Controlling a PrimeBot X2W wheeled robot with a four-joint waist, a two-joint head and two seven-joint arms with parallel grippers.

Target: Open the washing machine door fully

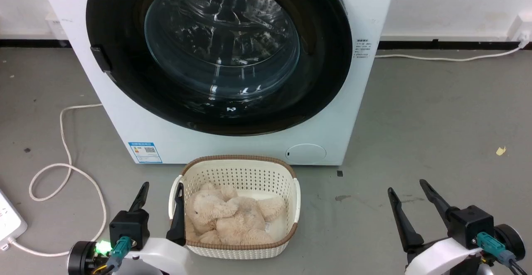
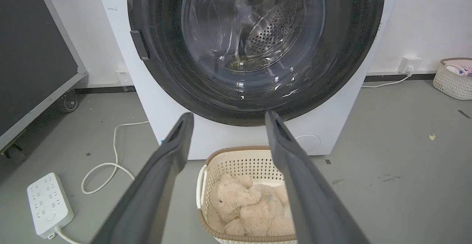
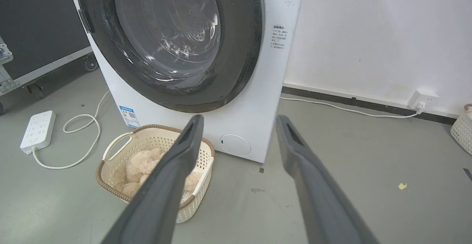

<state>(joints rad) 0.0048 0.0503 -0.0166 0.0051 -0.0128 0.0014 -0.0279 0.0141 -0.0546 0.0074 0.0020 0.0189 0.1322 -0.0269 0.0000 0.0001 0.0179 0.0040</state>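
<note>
The washing machine door [image 1: 220, 46] is a big round glossy black ring with a bulging clear glass centre, lying flat against the white machine [image 1: 357, 100]. Its small dark handle [image 1: 101, 58] sits on the ring's left edge. The door [image 2: 254, 41] faces the left wrist view, and the door [image 3: 169, 37] stands at the upper left of the right wrist view. My left gripper [image 1: 162, 190] hangs open low on the left, beside a basket. My right gripper [image 1: 407, 185] is open low on the right, above the bare floor. Both are well short of the door.
A cream basket [image 1: 245, 171] holding a beige plush toy [image 1: 232, 219] sits on the floor right before the machine. A white cable [image 1: 66, 171] and power strip [image 2: 48, 203] lie to the left. A black panel on wheels [image 2: 33, 48] stands further left; another basket [image 2: 455, 78] at far right.
</note>
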